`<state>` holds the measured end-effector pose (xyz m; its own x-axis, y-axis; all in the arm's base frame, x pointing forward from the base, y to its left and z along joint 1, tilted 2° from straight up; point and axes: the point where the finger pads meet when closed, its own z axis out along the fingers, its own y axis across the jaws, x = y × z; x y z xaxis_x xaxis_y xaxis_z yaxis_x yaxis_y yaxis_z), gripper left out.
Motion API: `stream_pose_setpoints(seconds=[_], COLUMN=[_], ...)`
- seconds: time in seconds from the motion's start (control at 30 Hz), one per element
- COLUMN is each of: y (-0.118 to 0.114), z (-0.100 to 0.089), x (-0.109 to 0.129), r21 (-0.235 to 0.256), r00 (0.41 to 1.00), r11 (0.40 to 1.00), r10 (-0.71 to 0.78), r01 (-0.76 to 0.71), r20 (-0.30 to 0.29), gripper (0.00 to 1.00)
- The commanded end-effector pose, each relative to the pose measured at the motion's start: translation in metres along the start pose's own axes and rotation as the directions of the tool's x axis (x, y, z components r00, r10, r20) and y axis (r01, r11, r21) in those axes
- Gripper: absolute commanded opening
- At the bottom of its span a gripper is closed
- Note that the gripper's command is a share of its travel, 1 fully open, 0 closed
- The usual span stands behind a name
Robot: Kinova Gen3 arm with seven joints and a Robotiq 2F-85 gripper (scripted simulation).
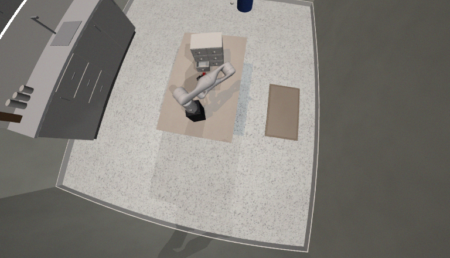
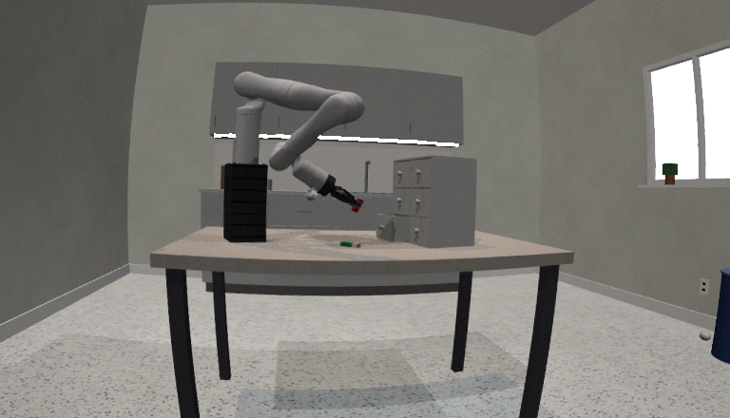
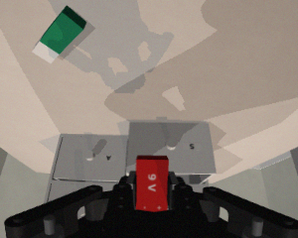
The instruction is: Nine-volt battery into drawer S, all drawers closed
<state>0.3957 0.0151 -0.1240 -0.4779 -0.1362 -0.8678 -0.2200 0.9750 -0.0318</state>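
Note:
My gripper (image 3: 151, 180) is shut on the red nine-volt battery (image 3: 152, 182) marked 9V and holds it in the air above the table. It also shows in the exterior view (image 2: 355, 204), a little in front of the small grey chest (image 2: 433, 199). The chest stands at the far end of the table in the overhead view (image 1: 206, 49). One bottom drawer (image 2: 386, 226) is pulled out of the chest's front; in the overhead view the open drawer (image 1: 202, 65) lies just beyond the battery (image 1: 203, 74). I cannot read the drawer marks.
A green and white block (image 3: 60, 35) lies on the table, also in the side view (image 2: 350, 243). The arm's black base (image 2: 245, 201) stands on the table's near part. The table edges are well away from the gripper.

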Motion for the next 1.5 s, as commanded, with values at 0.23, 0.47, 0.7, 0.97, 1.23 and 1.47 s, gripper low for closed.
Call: stream_pose_setpoints(seconds=[0.23,0.47,0.7,0.97,1.23,1.47], y=[0.000,0.000,0.000,0.000,0.000,0.000], z=[0.000,0.001,0.005,0.019,0.036,0.061], x=[0.000,-0.001,-0.004,-0.012,-0.021,-0.036], r21=[0.000,0.000,0.000,0.000,0.000,0.000], r00=[1.000,1.000,1.000,1.000,1.000,1.000], r11=[1.000,1.000,1.000,1.000,1.000,1.000], r10=[0.000,0.000,0.000,0.000,0.000,0.000], r01=[0.000,0.000,0.000,0.000,0.000,0.000], r20=[0.001,0.001,0.001,0.001,0.001,0.001], gripper=[0.23,0.23,0.23,0.23,0.23,0.23])
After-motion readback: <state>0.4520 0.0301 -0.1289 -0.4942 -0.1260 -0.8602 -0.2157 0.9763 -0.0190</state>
